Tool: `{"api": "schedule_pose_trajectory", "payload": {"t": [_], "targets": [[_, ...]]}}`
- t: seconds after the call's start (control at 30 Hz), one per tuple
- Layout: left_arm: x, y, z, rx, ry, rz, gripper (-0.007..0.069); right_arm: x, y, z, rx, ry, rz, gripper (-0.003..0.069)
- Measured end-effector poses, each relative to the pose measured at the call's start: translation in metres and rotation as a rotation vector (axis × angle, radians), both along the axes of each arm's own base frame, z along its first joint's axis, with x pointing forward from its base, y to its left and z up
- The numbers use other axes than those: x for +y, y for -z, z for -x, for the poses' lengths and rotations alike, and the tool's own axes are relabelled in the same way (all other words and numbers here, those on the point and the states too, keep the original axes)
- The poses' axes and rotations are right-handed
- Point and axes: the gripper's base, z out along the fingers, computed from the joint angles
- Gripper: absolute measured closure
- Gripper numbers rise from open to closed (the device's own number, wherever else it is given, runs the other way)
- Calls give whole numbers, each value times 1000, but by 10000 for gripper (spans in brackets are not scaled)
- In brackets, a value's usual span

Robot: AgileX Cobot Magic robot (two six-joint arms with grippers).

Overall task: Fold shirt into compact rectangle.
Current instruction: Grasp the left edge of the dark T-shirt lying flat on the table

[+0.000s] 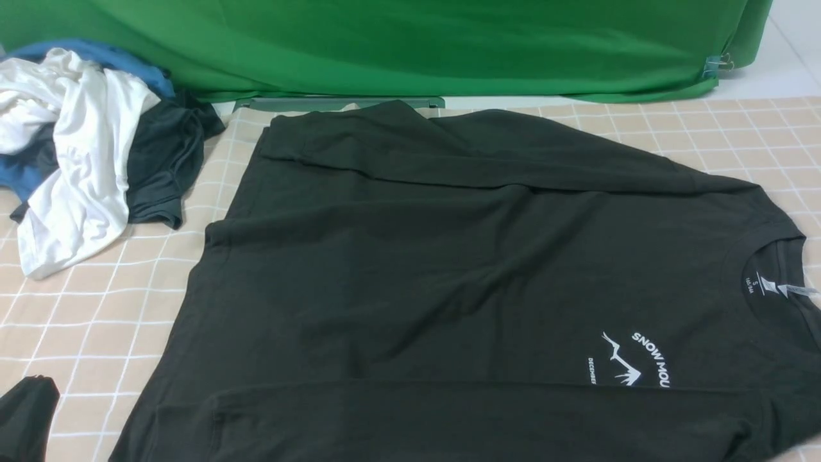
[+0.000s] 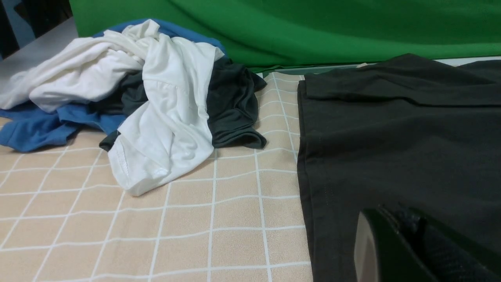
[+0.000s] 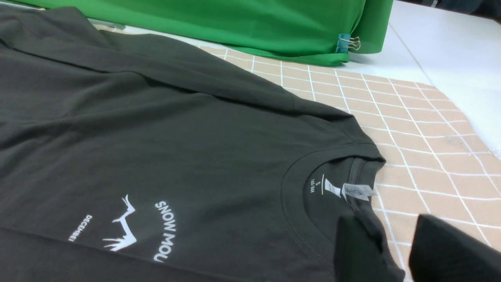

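The dark green-black shirt [image 1: 417, 256] lies flat across the checked cloth, front up, its collar toward the right. Its far sleeve is folded across the body. The white mountain logo [image 1: 632, 362] and the white collar label [image 1: 779, 289] both show. My left gripper [image 1: 29, 410] hovers at the near left, beside the shirt's hem edge [image 2: 309, 176]. In the left wrist view this gripper [image 2: 397, 215] is shut with nothing in it. My right gripper [image 3: 387, 219] is open well above the collar [image 3: 297, 188], one finger [image 3: 354, 250] over the collar's rim, the other over the cloth.
A heap of white, blue and dark grey clothes [image 1: 83, 147] lies at the far left corner. A green backdrop [image 1: 417, 45] hangs along the far edge, held by a clip [image 1: 721, 63]. The beige checked tablecloth [image 1: 83, 308] shows left of the shirt and past the collar [image 3: 422, 137].
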Motion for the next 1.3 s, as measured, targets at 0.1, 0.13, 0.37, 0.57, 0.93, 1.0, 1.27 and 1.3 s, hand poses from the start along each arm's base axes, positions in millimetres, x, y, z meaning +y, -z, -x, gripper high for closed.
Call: {"api": "schedule_pose_trajectory", "payload": {"t": [0.1,0.13,0.37,0.57,0.93,1.0,1.27,1.3], "targets": [[0,-1,0,-10,-3,-8,602,0,0,0,0,0,0,412],[0,-2,0,-23,-4,-3,602,0,0,0,0,0,0,412],[4,-23,-1,-251,-48,295,602,0,0,0,0,0,0,412],[13,-40,3,-454,-104,543,602,0,-2,0,-20,2,0,412],[7,-107,13,-587,24,678,602,-3,-26,-1,-296,42,-476,412],[4,-121,7,-470,13,629,602,-4,-31,0,-344,42,-537,412],[-9,-127,-75,453,10,246,602,-7,-46,4,-496,31,-578,443],[-10,-124,-77,487,18,245,602,-7,-46,4,-495,31,-578,448]]}}
